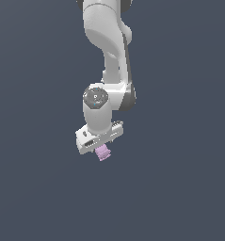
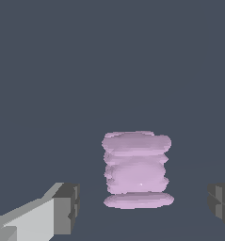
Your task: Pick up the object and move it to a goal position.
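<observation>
Plain dark grey-blue ground throughout. White arm's gripper (image 1: 101,147) stands spread open; small pale pink-lilac ribbed block (image 2: 136,168) sits between its dark fingertips (image 2: 67,207), touching neither.

We see no real room here but a simulator's bare stage: a flat, uniform slate-grey backdrop (image 1: 34,188) fills both views, without walls, furniture or any texture. The white arm (image 1: 107,56) looks smooth and evenly shaded, and its edges are coarse and blocky like rendered graphics.
</observation>
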### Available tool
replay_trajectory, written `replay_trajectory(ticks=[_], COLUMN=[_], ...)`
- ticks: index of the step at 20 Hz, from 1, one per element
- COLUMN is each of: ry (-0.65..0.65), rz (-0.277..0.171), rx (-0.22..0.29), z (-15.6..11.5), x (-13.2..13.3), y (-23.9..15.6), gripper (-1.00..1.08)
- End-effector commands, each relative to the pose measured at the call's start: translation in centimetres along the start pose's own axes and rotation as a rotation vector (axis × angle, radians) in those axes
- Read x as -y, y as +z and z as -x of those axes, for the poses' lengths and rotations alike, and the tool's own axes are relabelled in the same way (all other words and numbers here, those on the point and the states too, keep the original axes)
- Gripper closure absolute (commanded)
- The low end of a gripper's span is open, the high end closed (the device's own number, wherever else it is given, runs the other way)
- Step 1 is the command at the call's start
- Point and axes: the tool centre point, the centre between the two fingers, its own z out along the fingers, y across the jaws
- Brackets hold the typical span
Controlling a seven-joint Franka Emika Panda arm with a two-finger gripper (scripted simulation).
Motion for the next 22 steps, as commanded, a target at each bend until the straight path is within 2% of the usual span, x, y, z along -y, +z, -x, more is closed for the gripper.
replay_trajectory(ticks=[1, 10, 22], ry=[-0.023, -0.034, -0.038], rz=[-0.001, -0.002, -0.002], rx=[0.0, 0.0, 0.0], z=[0.0, 0.0, 0.1], x=[-0.2, -0.3, -0.3], y=[0.3, 0.9, 5.6], gripper=[-0.92, -0.92, -0.92])
